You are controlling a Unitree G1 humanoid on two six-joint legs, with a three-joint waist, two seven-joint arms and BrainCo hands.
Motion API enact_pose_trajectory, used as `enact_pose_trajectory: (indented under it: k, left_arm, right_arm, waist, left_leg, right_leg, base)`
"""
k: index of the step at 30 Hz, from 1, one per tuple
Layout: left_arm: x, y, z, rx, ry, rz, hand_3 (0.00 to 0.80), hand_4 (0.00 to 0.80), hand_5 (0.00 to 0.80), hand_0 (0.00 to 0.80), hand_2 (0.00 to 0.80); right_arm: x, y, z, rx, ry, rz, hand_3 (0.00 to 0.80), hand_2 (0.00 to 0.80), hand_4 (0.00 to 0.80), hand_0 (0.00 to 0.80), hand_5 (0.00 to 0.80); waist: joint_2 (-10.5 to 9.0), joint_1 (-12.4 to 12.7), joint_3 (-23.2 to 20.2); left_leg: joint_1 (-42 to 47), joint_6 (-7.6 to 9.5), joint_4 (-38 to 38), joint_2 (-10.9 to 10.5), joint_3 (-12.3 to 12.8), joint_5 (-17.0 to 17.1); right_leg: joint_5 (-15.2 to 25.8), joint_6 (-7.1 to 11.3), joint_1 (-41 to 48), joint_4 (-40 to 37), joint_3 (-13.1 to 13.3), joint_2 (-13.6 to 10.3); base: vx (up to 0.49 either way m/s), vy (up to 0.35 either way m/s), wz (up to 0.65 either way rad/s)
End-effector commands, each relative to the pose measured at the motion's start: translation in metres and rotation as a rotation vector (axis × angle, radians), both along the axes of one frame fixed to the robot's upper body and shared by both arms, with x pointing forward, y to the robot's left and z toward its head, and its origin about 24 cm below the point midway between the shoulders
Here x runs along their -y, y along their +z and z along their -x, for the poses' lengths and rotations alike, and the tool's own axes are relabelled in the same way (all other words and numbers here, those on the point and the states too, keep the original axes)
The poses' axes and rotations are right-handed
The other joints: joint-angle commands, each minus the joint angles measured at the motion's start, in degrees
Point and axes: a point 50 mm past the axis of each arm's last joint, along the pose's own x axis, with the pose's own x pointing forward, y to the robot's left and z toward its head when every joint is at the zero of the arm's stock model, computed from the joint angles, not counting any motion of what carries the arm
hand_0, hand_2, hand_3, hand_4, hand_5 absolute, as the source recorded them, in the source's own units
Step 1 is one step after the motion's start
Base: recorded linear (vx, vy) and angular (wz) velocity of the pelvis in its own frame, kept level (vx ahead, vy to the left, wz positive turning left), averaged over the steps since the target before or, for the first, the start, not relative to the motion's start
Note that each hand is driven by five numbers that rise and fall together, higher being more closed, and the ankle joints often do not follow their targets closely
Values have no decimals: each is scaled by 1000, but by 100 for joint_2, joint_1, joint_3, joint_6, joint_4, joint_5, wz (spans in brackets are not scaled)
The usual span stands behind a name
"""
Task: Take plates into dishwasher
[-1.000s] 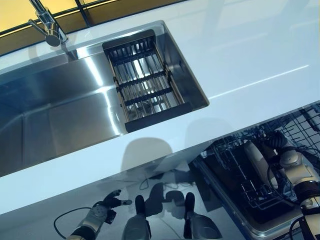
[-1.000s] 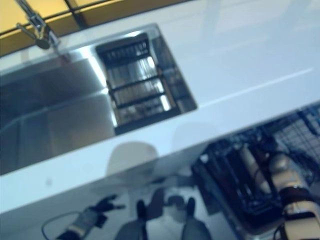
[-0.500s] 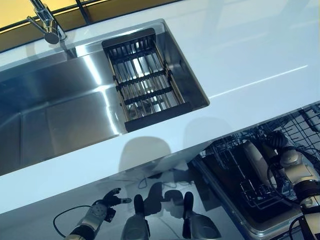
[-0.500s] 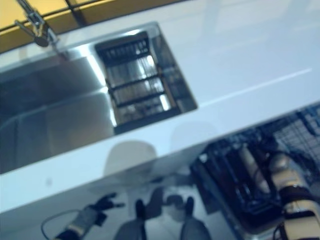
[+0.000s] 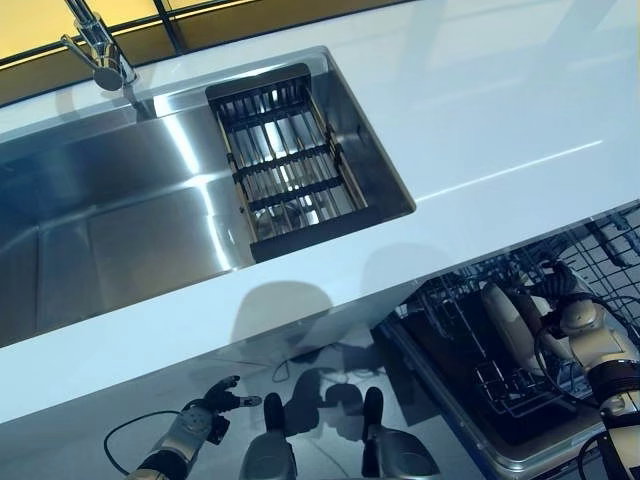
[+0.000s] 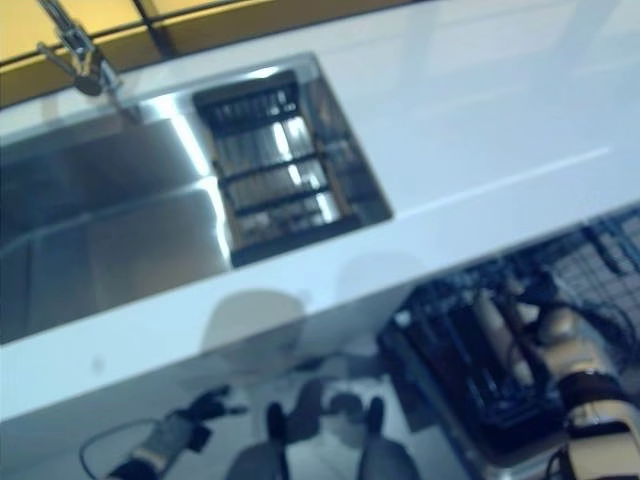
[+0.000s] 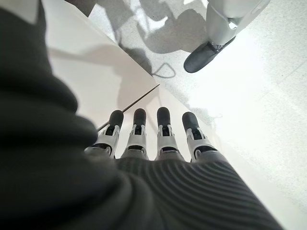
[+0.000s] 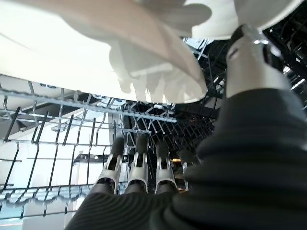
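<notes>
A white plate point(image 5: 505, 322) stands on edge in the dishwasher's lower rack point(image 5: 470, 385), below the counter's front edge at the right. My right hand point(image 5: 562, 312) is just right of it. In the right wrist view the plate point(image 8: 96, 52) fills the space above my thumb point(image 8: 249, 62), which touches its rim. My fingers point(image 8: 136, 167) are straight and apart from the plate, over the rack wires. My left hand point(image 5: 205, 412) hangs low at the left, open and empty, its fingers point(image 7: 148, 129) straight.
A steel sink point(image 5: 120, 230) holds a dark drying rack point(image 5: 290, 165), with a tap point(image 5: 95, 45) behind it. The white counter point(image 5: 480, 120) runs across above the open dishwasher, and its front edge overhangs the rack.
The plate has tipped a little to the left and shows more of its face. The whole view has shifted slightly. The left hand has not moved.
</notes>
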Motion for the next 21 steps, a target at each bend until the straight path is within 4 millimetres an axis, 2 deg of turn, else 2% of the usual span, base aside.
enact_pose_trajectory:
  k: [1,10,21]
  left_arm:
    - [-8,0,0,-18,6,-16,0,0,0,0,0]
    - [-8,-3,5,-21,37,-7,0,0,0,0,0]
    - [-11,-11,23,-52,85,-6,0,0,0,0,0]
  right_arm:
    - [-3,11,-6,43,24,83,0,0,0,0,0]
    - [-12,29,-8,212,9,29,0,0,0,0,0]
    - [-23,50,17,403,91,-64,0,0,0,0,0]
  waist:
    - [-359,98,-311]
    - [-393,-3,-319]
    - [-508,-254,-440]
  left_leg:
    - [-201,218,-98,-181,164,205]
    - [-127,231,-146,-182,212,188]
    - [13,255,-171,-144,391,135]
  right_leg:
    - [-308,-4,-51,129,44,119]
    - [-296,7,-21,107,116,141]
    - [-292,22,57,52,234,185]
  base:
    - [0,0,0]
    - [-3,15,-3]
    - [7,18,-4]
